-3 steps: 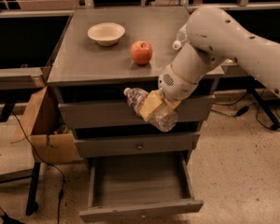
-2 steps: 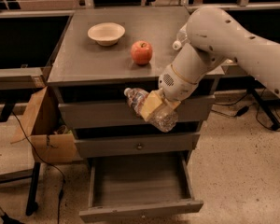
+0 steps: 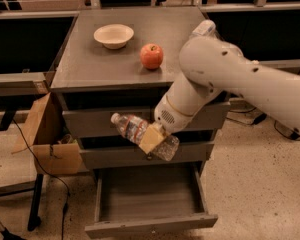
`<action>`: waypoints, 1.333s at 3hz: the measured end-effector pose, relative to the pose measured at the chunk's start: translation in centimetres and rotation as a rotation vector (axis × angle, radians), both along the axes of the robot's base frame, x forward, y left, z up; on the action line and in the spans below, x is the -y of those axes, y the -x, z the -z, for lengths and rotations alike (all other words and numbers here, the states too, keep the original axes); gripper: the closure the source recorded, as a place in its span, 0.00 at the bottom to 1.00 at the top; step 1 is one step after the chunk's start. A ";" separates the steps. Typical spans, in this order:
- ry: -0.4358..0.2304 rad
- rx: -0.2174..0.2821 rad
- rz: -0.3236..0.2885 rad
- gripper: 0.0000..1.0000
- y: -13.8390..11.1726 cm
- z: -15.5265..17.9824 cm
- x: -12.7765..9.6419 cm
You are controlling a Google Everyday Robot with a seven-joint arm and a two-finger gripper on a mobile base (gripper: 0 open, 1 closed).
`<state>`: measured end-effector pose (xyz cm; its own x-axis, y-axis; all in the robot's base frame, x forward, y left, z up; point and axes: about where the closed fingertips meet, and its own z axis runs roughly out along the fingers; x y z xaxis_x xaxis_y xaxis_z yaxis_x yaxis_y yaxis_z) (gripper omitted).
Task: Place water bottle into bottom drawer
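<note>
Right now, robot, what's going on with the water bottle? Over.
Tool shut on water bottle, held in the air. Bottom drawer open, right below. Apple and bowl up top, off the path.

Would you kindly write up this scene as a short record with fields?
bottom drawer: pulled out
water bottle: tilted, cap up-left, in the air above the bottom drawer
gripper: shut on the water bottle, above the bottom drawer
cabinet top: bowl and apple, apart
task state: water bottle not yet in bottom drawer
</note>
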<state>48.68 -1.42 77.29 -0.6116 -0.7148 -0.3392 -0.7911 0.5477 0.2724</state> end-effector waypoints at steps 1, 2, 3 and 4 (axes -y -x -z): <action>0.062 0.214 -0.247 1.00 2.0 4.7 -3.1; 0.063 0.211 -0.247 1.00 2.0 4.6 -3.0; 0.102 0.249 -0.233 1.00 0.9 5.9 -2.8; 0.171 0.295 -0.218 1.00 -2.0 11.2 -2.5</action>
